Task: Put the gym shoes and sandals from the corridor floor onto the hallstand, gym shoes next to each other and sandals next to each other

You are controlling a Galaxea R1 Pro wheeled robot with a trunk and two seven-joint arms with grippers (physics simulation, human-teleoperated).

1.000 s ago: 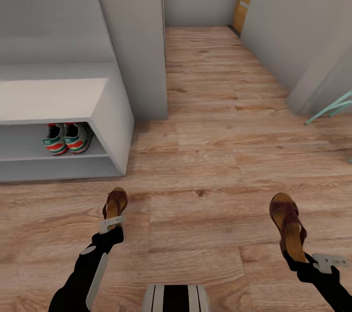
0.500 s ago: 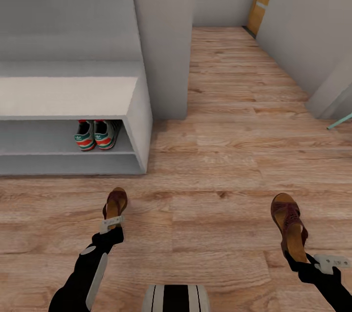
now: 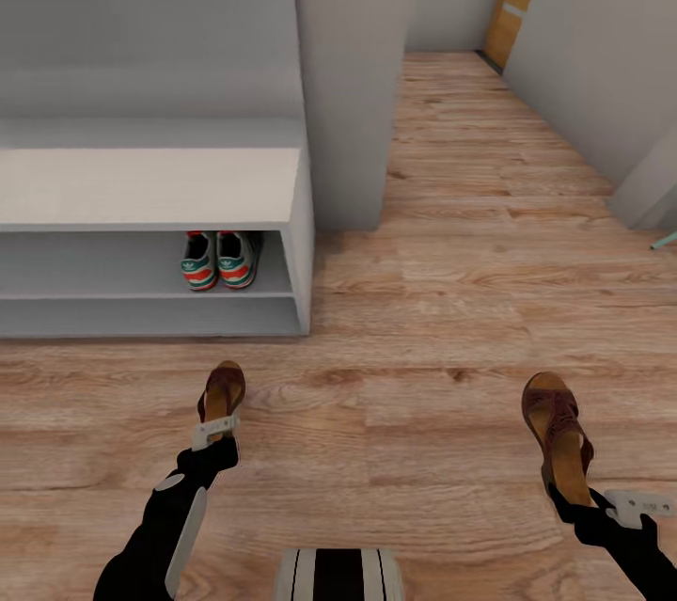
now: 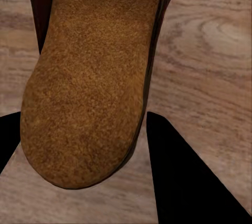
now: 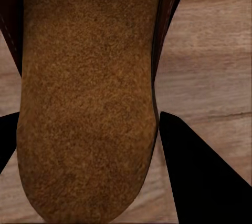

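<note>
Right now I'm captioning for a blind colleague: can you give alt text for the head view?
Each gripper, left and right, holds a brown sandal, left and right, above the wood-plank corridor floor. Ahead to the left, two gym shoes sit side by side on a shelf of the grey-white hallstand.

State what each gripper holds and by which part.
Left gripper holds one sandal by its heel end; right gripper holds the other sandal, also by the heel end, fingers flanking the footbed.

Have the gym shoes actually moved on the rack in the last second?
No. The gym shoes sit at the same spot beside the hallstand's right wall; both slid rightward together in the head view, so the camera moved.
</note>
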